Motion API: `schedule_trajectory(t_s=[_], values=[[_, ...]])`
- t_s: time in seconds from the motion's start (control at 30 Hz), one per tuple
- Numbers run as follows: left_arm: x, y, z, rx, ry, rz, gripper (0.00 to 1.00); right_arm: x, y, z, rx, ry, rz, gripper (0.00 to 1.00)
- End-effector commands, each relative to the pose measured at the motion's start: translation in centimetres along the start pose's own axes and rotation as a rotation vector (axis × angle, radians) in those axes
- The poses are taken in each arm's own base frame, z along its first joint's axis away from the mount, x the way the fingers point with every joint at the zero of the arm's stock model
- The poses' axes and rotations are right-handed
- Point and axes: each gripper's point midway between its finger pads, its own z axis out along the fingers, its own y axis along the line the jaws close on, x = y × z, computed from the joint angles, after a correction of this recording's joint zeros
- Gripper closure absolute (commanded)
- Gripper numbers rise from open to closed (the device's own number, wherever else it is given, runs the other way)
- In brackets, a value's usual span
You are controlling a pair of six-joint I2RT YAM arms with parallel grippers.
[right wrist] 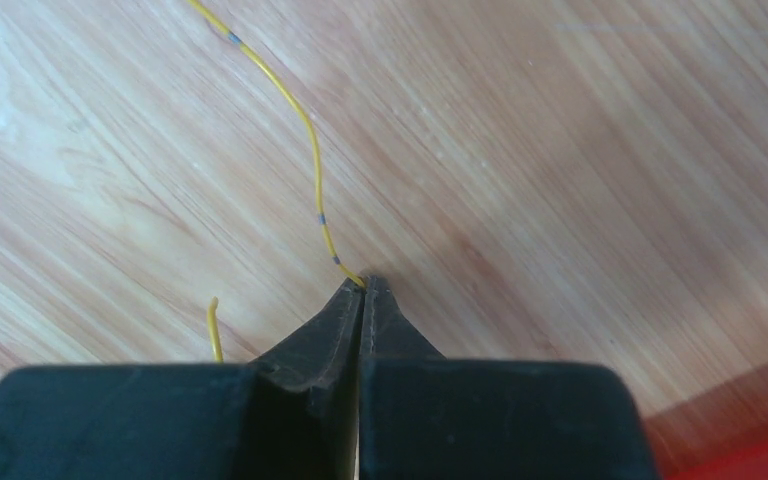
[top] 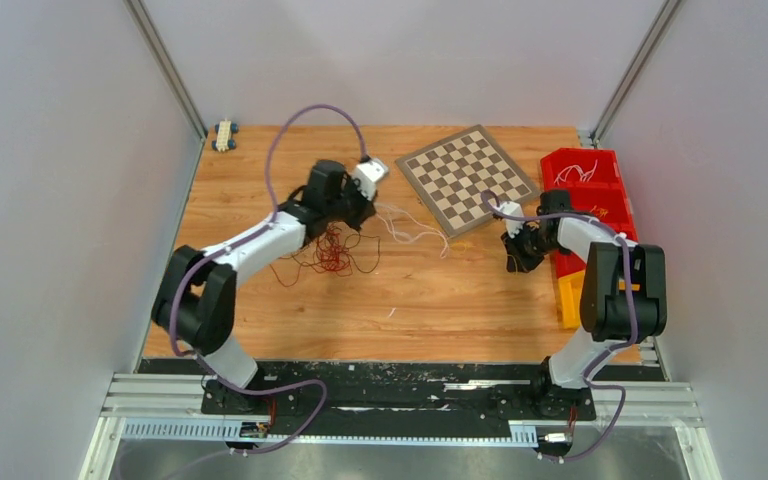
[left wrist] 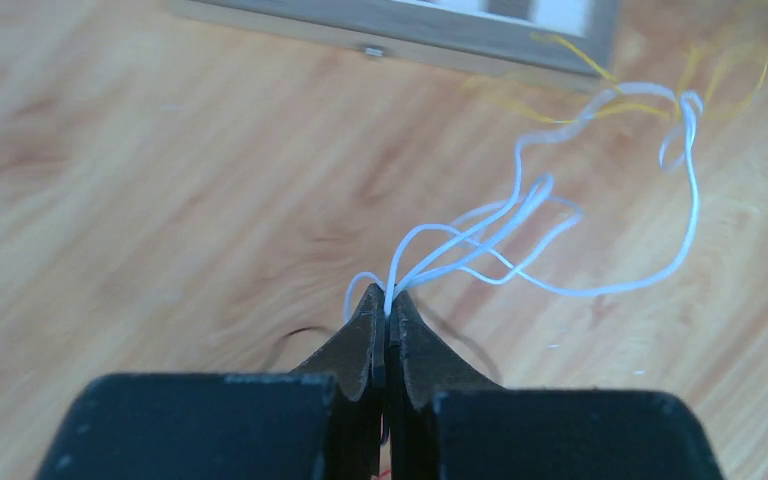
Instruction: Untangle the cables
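A tangle of red and dark brown cables [top: 332,253] lies on the wooden table under my left arm. White cables [top: 412,228] trail right from it toward the chessboard. My left gripper [top: 358,218] is shut on the white cables [left wrist: 520,225], which run from its tips [left wrist: 388,300] out to thin yellow-orange cables [left wrist: 600,75]. My right gripper [top: 516,262] is shut on a yellow-orange cable [right wrist: 312,160] that leaves its tips [right wrist: 364,285] and runs up left across the wood. A short loose end of it [right wrist: 213,328] shows beside the left finger.
A chessboard [top: 468,178] lies tilted at the back middle; its edge shows in the left wrist view [left wrist: 400,25]. Red bins [top: 585,185] and a yellow bin [top: 567,298] stand at the right edge. A small toy car [top: 224,134] sits at the back left corner.
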Motion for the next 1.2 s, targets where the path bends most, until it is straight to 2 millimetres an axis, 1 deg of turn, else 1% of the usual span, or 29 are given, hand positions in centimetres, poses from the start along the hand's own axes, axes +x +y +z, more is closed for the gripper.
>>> schedule_trajectory(t_s=[0.0,0.03,0.07,0.1,0.13,0.17,0.2,0.23,0.27,0.3,0.33,0.37,0.4,0.43,0.57,0.63,0.67,0.7,0.73,0.77,0.8,0.83,0.9,0.93,0.97,1.0,1.1,1.13,1.17], values=[[-3.9,3.7,-5.6,-0.064,-0.089,-0.041,1.00,6.1,-1.4,0.0,0.101,0.222,-0.014,1.00],[-4.0,4.6,-6.6,-0.076,-0.090,-0.056,1.00,6.4,-1.4,0.0,0.104,0.231,-0.017,1.00],[-5.7,5.2,-8.0,-0.094,-0.130,-0.045,1.00,6.6,-1.3,0.0,0.104,0.238,-0.017,1.00],[-5.9,6.2,-9.0,-0.110,-0.137,-0.058,1.00,6.8,-1.2,0.0,0.105,0.241,-0.016,1.00],[-7.5,6.6,-10.4,-0.124,-0.171,-0.050,1.00,6.9,-1.2,0.0,0.106,0.245,-0.016,1.00],[-8.1,7.8,-11.5,-0.150,-0.191,-0.065,1.00,7.0,-1.2,-0.1,0.108,0.247,-0.016,1.00],[-9.5,8.5,-12.9,-0.174,-0.221,-0.066,1.00,7.1,-1.0,-0.1,0.109,0.249,-0.016,1.00],[-10.8,9.9,-14.5,-0.210,-0.258,-0.078,1.00,7.3,-0.9,-0.1,0.110,0.253,-0.015,1.00],[-11.2,10.7,-15.4,-0.228,-0.269,-0.091,1.00,7.4,-0.9,-0.1,0.111,0.254,-0.017,1.00],[-12.2,12.5,-17.1,-0.275,-0.297,-0.097,1.00,7.5,-0.9,-0.1,0.114,0.256,-0.020,1.00],[-12.6,13.3,-17.8,-0.291,-0.304,-0.115,1.00,7.7,-0.7,-0.1,0.112,0.257,-0.021,1.00],[-13.6,15.2,-19.6,-0.337,-0.333,-0.122,1.00,7.8,-0.7,-0.1,0.113,0.259,-0.024,1.00],[-13.8,15.8,-20.3,-0.347,-0.340,-0.146,1.00,7.9,-0.6,-0.1,0.114,0.258,-0.026,1.00],[-14.6,17.5,-22.0,-0.388,-0.367,-0.156,1.00,7.9,-0.6,-0.2,0.115,0.257,-0.026,1.00],[-16.2,19.0,-24.7,-0.414,-0.415,-0.145,1.00,6.7,-0.2,-0.5,0.102,0.212,-0.023,1.00],[-16.7,17.9,-25.0,-0.366,-0.437,-0.119,1.00,4.6,1.2,-1.2,0.019,0.150,-0.002,0.98],[-17.2,17.0,-25.0,-0.319,-0.465,-0.117,1.00,3.0,1.8,-1.8,-0.016,0.103,0.008,0.84],[-17.1,16.3,-24.9,-0.290,-0.473,-0.118,1.00,1.0,2.6,-2.6,-0.057,0.043,0.013,0.66],[-17.4,15.1,-24.5,-0.232,-0.487,-0.133,1.00,-2.0,2.6,-3.8,-0.066,-0.038,-0.001,0.48],[-17.2,14.6,-24.3,-0.212,-0.483,-0.143,1.00,-4.5,3.0,-5.2,-0.074,-0.106,-0.013,0.36],[-17.5,13.1,-23.6,-0.161,-0.481,-0.137,1.00,-6.9,3.4,-6.5,-0.081,-0.173,-0.027,0.27],[-17.3,12.3,-23.2,-0.137,-0.472,-0.140,1.00,-9.4,3.7,-8.1,-0.078,-0.237,-0.049,0.21],[-17.3,10.1,-21.9,-0.075,-0.459,-0.132,1.00,-13.8,5.1,-11.2,-0.097,-0.357,-0.095,0.12],[-17.6,8.4,-21.1,-0.025,-0.453,-0.121,1.00,-15.8,5.6,-13.0,-0.102,-0.416,-0.116,0.10],[-17.4,7.4,-20.4,0.004,-0.440,-0.128,1.00,-17.8,7.3,-14.0,-0.138,-0.462,-0.157,0.08],[-17.6,5.5,-19.5,0.058,-0.433,-0.120,1.00,-19.5,8.6,-15.4,-0.162,-0.508,-0.192,0.06],[-17.9,1.4,-17.2,0.183,-0.409,-0.118,1.00,-23.7,12.1,-18.7,-0.235,-0.617,-0.274,0.02],[-18.1,-0.6,-16.2,0.239,-0.399,-0.104,1.00,-24.7,13.4,-19.7,-0.270,-0.653,-0.296,0.02],[-18.4,-1.5,-15.8,0.263,-0.401,-0.091,1.00,-25.6,14.4,-20.8,-0.301,-0.687,-0.314,0.01]])
